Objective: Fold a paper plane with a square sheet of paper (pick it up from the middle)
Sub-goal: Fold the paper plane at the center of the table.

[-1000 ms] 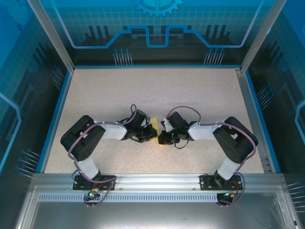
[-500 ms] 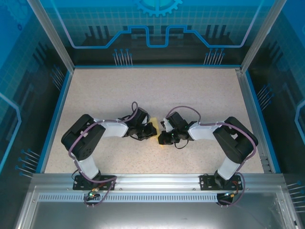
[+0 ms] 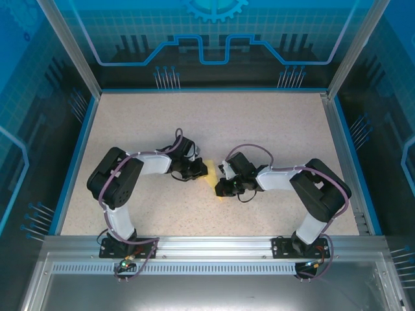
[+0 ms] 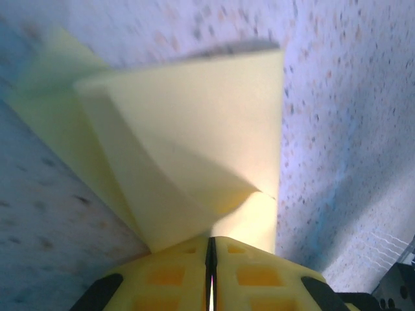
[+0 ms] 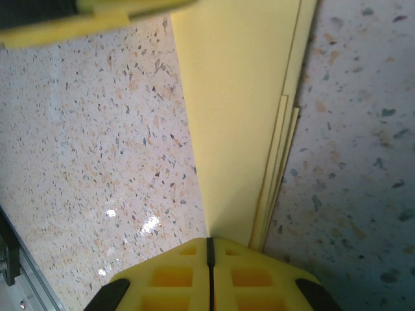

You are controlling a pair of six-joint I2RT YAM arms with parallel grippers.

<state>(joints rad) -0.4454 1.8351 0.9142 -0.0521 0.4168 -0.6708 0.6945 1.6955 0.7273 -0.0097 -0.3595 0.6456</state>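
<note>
- Left gripper: sits left of centre on the table, wrist turned toward its partner. The yellow pads are pressed together, with a corner of the sheet pinched between them.
- Pale-yellow paper sheet: lies mid-table between the two grippers and is held at both ends.
  - Condition: partly folded. The left wrist view shows a raised, tented flap with a soft diagonal crease. The right wrist view shows several layered edges lying flat and stepped.
  - Handling, as judged: very light, limp and thin. It is likely to buckle or tear if the grippers pull apart, and to slide on the smooth surface if pushed.
  - Best hold, as judged: on a layered edge or crease, where it is stiffest.
- Right gripper: sits just right of the sheet. Its pads are closed tight, with the narrow end of the folded strip running in between them.
- Speckled table: hard, beige and slightly glossy.
</note>
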